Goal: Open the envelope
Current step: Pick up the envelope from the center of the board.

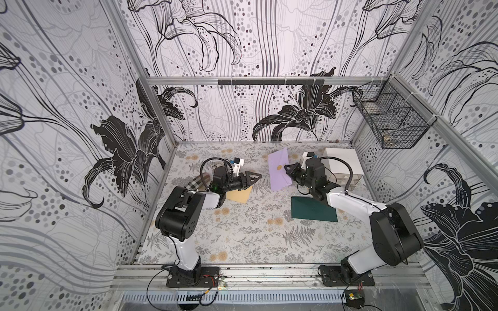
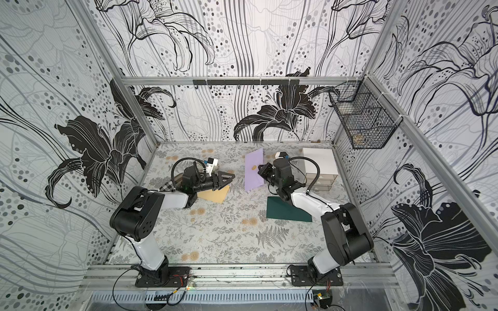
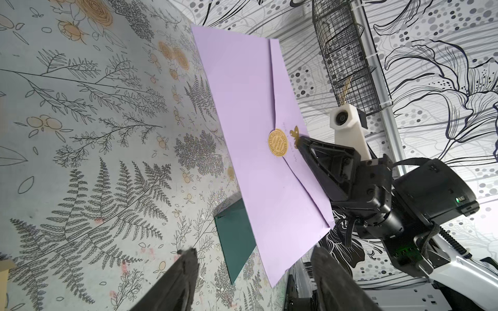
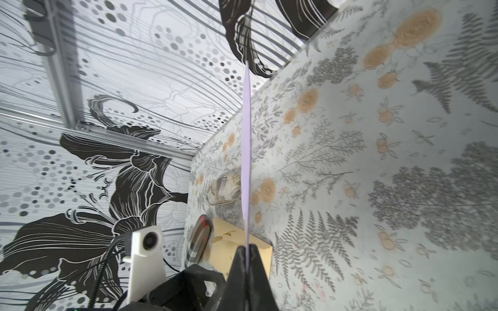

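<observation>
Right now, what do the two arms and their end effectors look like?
Left arm and right arm: white links, bulky black joint housings, black base plates. Left end effector and right end effector: black, tapering triangular fingers, a white camera block and a looping black cable each.

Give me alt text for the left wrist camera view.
The right gripper pinches one edge of a lilac envelope, holding it raised over the floral table, its flap sealed with a gold sticker. The open left gripper frames the foreground; a dark green envelope lies flat on the table.
</observation>
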`<action>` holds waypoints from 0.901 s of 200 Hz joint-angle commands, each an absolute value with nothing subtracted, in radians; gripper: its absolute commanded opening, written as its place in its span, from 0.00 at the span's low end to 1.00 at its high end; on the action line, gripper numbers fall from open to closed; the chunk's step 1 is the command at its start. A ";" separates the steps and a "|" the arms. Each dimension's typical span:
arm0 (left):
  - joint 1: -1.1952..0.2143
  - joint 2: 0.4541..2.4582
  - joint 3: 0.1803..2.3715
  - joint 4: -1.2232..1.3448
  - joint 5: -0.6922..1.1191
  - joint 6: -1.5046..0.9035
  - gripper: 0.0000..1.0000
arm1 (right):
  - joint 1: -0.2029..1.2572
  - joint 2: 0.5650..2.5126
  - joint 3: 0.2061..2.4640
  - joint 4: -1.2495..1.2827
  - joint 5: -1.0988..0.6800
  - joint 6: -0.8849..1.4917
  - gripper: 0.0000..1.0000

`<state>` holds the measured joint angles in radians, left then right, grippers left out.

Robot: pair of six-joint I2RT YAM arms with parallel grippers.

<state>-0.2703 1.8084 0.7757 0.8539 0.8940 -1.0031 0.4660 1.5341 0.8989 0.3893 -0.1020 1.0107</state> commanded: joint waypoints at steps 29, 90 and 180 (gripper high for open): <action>-0.274 1.852 0.780 0.985 0.940 -1.062 0.68 | 0.544 1.572 0.909 0.544 -0.021 1.086 0.00; -0.275 1.860 0.779 1.007 0.942 -1.079 0.61 | 0.606 1.620 0.927 0.558 0.008 1.101 0.00; -0.273 1.866 0.783 1.018 0.950 -1.091 0.29 | 0.623 1.650 0.913 0.572 0.023 1.106 0.00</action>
